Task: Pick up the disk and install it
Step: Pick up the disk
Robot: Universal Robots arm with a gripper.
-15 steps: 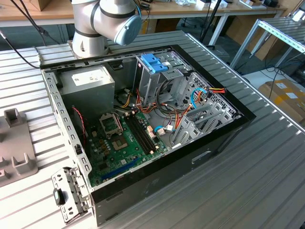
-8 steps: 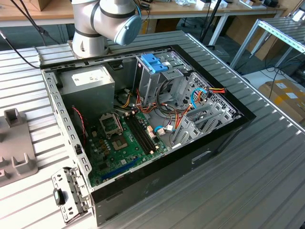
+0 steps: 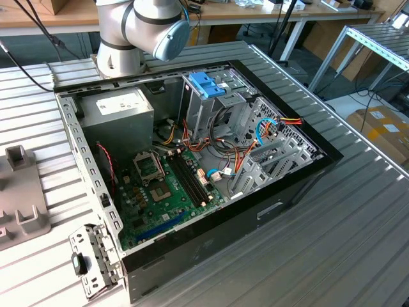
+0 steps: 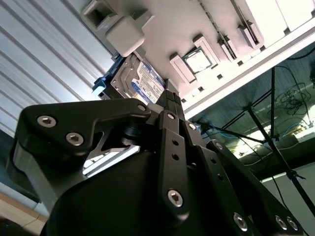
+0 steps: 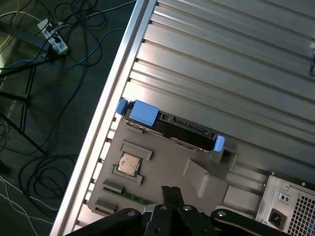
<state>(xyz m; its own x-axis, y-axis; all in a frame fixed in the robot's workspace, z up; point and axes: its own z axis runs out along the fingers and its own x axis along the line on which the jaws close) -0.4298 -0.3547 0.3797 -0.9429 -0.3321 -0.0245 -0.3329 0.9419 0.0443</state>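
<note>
Blue-framed disk (image 5: 170, 127) at grey fixture's (image 5: 167, 162) edge, gripper (image 5: 171, 190) nearby, apart.

The disk (image 5: 170, 127) lies at one edge of the grey fixture (image 5: 167, 164); the gripper (image 5: 171, 192) hangs apart.

**Tabletop** (image 3: 345, 211): ribbed light-grey metal slats with a rail along the edge.

Directly on it:
- Open black computer case (image 3: 268, 208), lying flat with its board facing up.
- Arm base (image 3: 118, 61), behind the case.
- Grey moulded holder plate (image 3: 19, 192), at the exterior view's left and apart from the case.
- Perforated metal bracket (image 3: 92, 259), at the case's near corner.

The disk (image 5: 172, 125) sits at the plate's edge, beside bare slats.
</note>
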